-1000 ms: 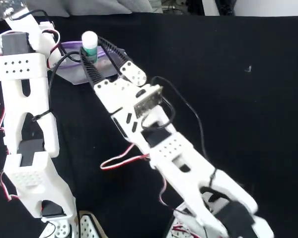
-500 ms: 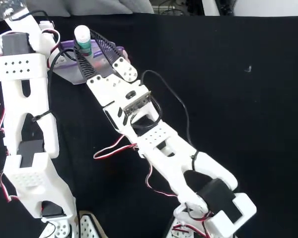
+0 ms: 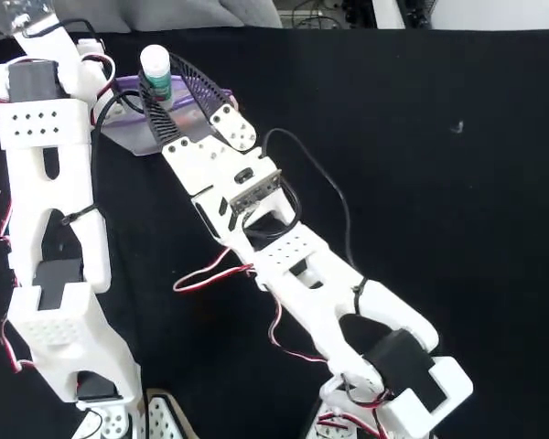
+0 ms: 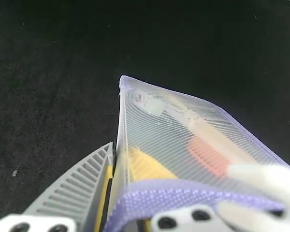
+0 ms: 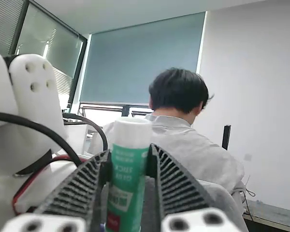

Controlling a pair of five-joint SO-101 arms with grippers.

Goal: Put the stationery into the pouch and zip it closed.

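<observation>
Translucent plastic ribbed with fine lines and edged in purple, the pouch [image 3: 133, 135] lies at the far left of the black table [image 3: 439, 229], and the left gripper [image 4: 171, 164] is clamped on its purple mouth band, one grey ribbed finger outside the wall. Through that wall the left wrist view shows a yellow item [image 4: 142, 166] and an orange-red item [image 4: 210, 152] already inside. The right gripper [image 3: 161, 99] is closed on a glue stick [image 3: 156, 75], green-bodied with a white cap, held upright between its black ribbed jaws; the right wrist view shows the jaws pressing both sides of the tube [image 5: 127, 183]. Over the last second the right arm has carried the glue stick only slightly farther toward the far left corner, and it still stands over the pouch as before. In the last half second that travel has all but stopped, and the left arm has shifted only slightly. By my reading, the carry is finished and the insertion is about to begin: the glue stick is still upright and above the opening, so it probably needs only release to drop into the mouth. The zipper remains to be closed afterwards, and the left grip on the band should keep the mouth steady for that.
</observation>
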